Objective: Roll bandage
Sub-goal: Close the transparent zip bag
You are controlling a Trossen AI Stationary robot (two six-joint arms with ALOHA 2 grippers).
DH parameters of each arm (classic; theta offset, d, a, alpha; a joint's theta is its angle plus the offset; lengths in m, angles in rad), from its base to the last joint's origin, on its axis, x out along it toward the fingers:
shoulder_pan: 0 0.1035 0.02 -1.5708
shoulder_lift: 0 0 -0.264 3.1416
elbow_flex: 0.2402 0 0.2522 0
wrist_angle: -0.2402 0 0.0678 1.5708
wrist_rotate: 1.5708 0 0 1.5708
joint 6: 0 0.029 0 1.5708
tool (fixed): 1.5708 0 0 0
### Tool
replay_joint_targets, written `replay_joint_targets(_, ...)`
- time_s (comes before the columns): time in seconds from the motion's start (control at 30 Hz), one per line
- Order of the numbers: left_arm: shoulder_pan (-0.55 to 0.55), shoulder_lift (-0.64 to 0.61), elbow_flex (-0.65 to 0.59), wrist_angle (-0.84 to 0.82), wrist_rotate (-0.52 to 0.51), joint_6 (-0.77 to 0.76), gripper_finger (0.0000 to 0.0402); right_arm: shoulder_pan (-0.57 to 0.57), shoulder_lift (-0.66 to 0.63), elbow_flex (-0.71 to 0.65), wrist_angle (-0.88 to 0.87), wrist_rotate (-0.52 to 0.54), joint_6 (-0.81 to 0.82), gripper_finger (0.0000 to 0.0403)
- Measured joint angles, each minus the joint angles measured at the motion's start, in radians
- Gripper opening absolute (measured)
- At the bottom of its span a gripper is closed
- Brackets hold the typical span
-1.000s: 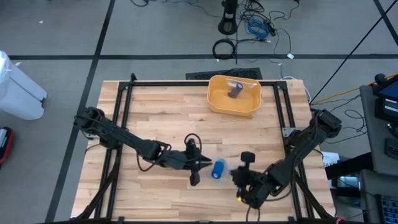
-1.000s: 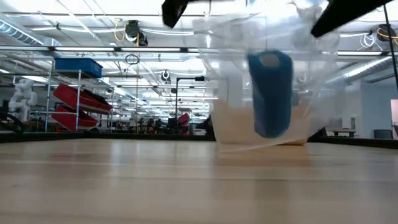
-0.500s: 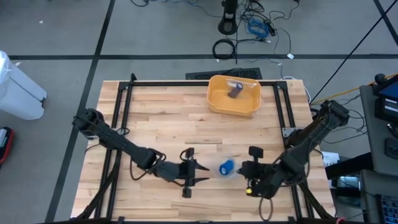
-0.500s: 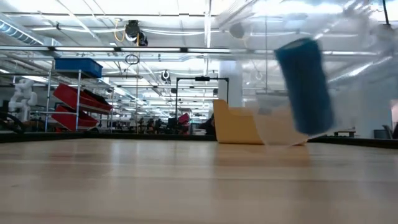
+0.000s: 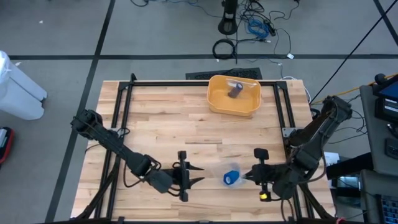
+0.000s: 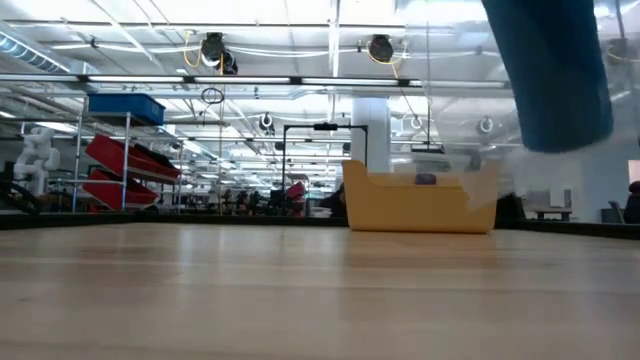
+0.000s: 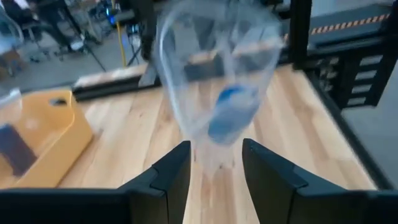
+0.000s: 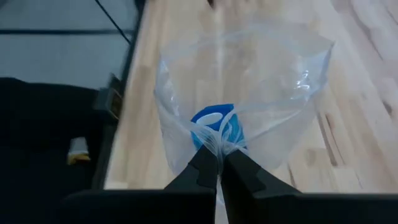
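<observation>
Here, from the high view, a blue bandage roll point(image 5: 231, 178) hangs inside a clear plastic bag point(image 5: 224, 172) over the table's point(image 5: 161, 118) front middle. The right gripper point(image 5: 249, 176) pinches the bag's edge from the 3 o'clock side, fingers clenched on the plastic. The left gripper point(image 5: 198, 175) hangs just at 9 o'clock of the bag, released, fingers spread and apart from it. A yellow bin point(image 5: 234, 96) stands at the table's 1 o'clock, with a small dark item inside.

In the low view, the roll point(image 6: 548, 75) hangs tilted above the table point(image 6: 300, 290), a plain dark-blue cylinder, blurred, with the transparent bag point(image 6: 450, 90) around it; the bin point(image 6: 420, 204) stands behind.

The left wrist view shows the bag point(image 7: 214, 81) hanging beyond the spread fingers point(image 7: 168, 174), the blue roll point(image 7: 227, 115) low inside it.

In the right wrist view, the closed fingers point(image 8: 205, 171) grip gathered plastic point(image 8: 249, 93); the roll point(image 8: 216, 127) lies just past them, its hollow end showing. No writing is legible on anything.
</observation>
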Motion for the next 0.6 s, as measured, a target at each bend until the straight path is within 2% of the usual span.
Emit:
replay_joint_targets(0.07,0.012,0.000,-0.004,-0.039,-0.005,-0.042,0.0151,0.006,-0.010,0.000,0.038,0.001,-0.037,0.0000)
replay_joint_targets(0.23,0.047,0.000,-0.054,0.011,-0.016,-0.097,0.0164,0.010,-0.015,0.000,0.072,-0.002,-0.079,0.0000)
replay_joint_targets(0.37,0.054,0.000,-0.057,0.089,0.080,-0.051,0.0196,0.010,-0.015,0.000,0.067,0.011,-0.087,0.0000)
replay_joint_targets(0.47,0.053,0.000,-0.057,0.129,0.150,0.002,0.0220,0.010,-0.015,0.000,0.068,0.091,-0.102,0.0000)
replay_joint_targets(0.6,0.057,0.001,-0.057,0.117,0.131,-0.007,0.0238,0.010,-0.015,0.000,0.069,0.095,-0.111,0.0000)
